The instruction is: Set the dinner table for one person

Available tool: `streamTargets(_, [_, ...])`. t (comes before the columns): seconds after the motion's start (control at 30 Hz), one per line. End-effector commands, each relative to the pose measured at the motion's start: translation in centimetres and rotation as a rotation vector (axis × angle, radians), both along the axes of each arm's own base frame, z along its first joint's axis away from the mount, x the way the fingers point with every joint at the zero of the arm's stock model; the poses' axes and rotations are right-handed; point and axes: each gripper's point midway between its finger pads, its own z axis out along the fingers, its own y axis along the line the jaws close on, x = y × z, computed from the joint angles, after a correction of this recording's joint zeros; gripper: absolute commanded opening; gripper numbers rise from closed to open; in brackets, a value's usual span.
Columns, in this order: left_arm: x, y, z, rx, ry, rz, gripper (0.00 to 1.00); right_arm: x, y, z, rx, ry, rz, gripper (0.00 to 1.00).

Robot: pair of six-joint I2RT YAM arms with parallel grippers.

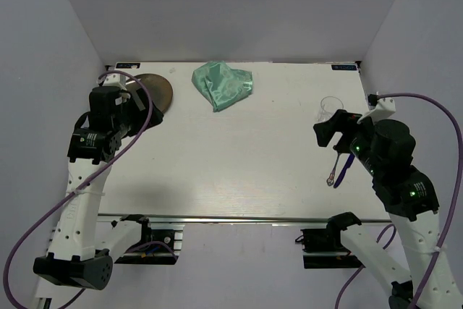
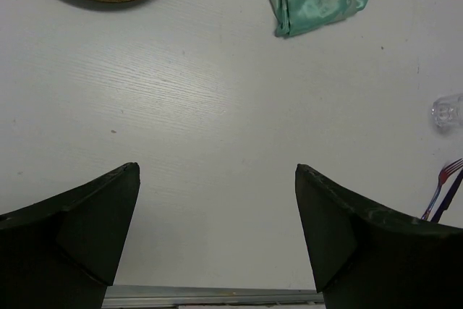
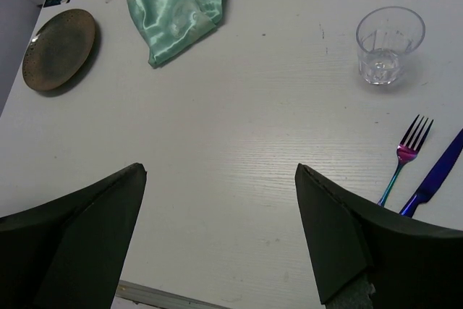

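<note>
The white dinner table (image 1: pixel 239 157) carries a brown speckled plate (image 1: pixel 158 92) at the far left and a crumpled mint-green cloth (image 1: pixel 222 85) at the back middle. On the right stand a clear glass (image 1: pixel 329 108), with an iridescent fork (image 1: pixel 333 171) and a blue knife (image 1: pixel 345 168) nearer. My left gripper (image 1: pixel 134 103) hovers beside the plate, open and empty (image 2: pixel 217 171). My right gripper (image 1: pixel 329 132) hovers over the glass and cutlery, open and empty (image 3: pixel 221 171). The right wrist view shows the glass (image 3: pixel 387 45), fork (image 3: pixel 405 157), knife (image 3: pixel 438 175), cloth (image 3: pixel 173 9) and plate (image 3: pixel 59 48).
A metal rail (image 1: pixel 239 218) runs along the table's near edge. Grey walls close in the left, right and back sides. Purple cables loop from both arms.
</note>
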Motion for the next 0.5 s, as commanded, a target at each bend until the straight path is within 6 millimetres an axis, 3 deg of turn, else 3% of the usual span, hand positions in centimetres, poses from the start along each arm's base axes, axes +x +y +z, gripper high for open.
streamTargets(0.0, [0.6, 0.2, 0.8, 0.008, -0.043, 0.005, 0.98, 1.1, 0.3, 0.9, 0.026, -0.044, -0.008, 0.89])
streamTargets(0.1, [0.9, -1.4, 0.8, -0.036, -0.049, -0.080, 0.98, 0.9, 0.5, 1.2, 0.051, -0.080, -0.001, 0.89])
streamTargets(0.13, [1.1, -1.7, 0.8, -0.050, -0.056, -0.090, 0.98, 1.1, 0.6, 0.5, 0.063, -0.070, -0.007, 0.89])
streamTargets(0.17, [1.2, -2.0, -0.4, -0.071, -0.033, -0.089, 0.98, 1.3, 0.9, 1.0, 0.084, -0.103, 0.001, 0.89])
streamTargets(0.2, [1.7, -2.5, -0.3, -0.095, -0.053, -0.103, 0.98, 1.0, 1.0, 1.4, 0.098, -0.132, 0.013, 0.89])
streamTargets(0.23, [2.0, -2.9, -1.6, -0.122, -0.024, -0.096, 0.98, 1.1, 1.7, 0.4, 0.121, -0.114, 0.036, 0.89])
streamTargets(0.3, [3.4, -3.7, -2.0, -0.165, -0.049, -0.117, 0.98, 1.1, 2.7, 0.8, 0.159, -0.156, 0.085, 0.89])
streamTargets(0.37, [4.7, -5.2, -4.5, -0.234, 0.016, -0.151, 0.98, 1.3, 4.1, -0.4, 0.185, -0.115, 0.147, 0.89])
streamTargets(0.43, [6.9, -6.0, -5.3, -0.271, 0.001, -0.182, 0.98, 0.9, 5.8, -0.6, 0.202, -0.104, 0.251, 0.89])
streamTargets(0.47, [8.2, -6.3, -7.7, -0.294, 0.070, -0.166, 0.98, 0.9, 6.5, -1.3, 0.202, -0.083, 0.288, 0.89])
